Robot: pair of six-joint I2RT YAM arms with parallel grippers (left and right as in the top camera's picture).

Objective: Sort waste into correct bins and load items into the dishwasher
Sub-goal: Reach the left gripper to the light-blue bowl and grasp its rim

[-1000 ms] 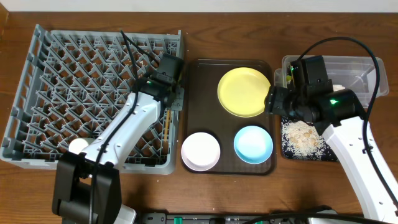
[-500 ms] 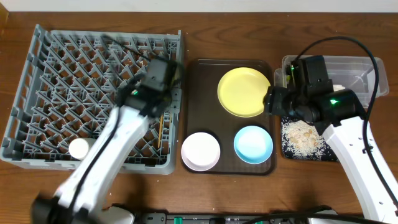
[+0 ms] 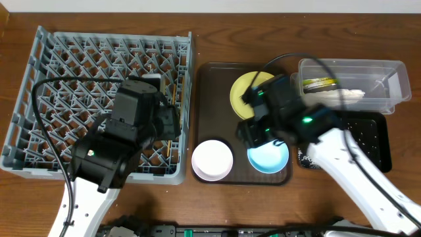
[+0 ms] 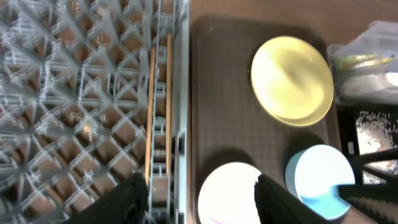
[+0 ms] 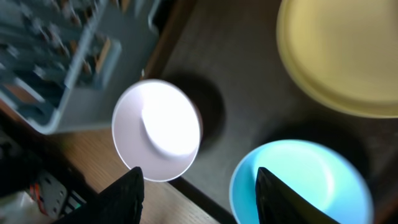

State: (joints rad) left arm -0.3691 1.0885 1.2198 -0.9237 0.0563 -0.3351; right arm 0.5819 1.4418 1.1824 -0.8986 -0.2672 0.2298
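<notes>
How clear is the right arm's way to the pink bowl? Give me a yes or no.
Probably yes: the right end effector hangs open close by the pink bowl, which is empty and uncovered, and the blue bowl sits apart from it.

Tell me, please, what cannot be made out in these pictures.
Chopsticks: overhead, mostly hidden under the left arm.
Yellow plate: overhead, the right arm covers its right half.
Black tray: overhead, the right arm hides its left end.
Dish rack: right wrist view, blurred and cut off by the edge.
</notes>
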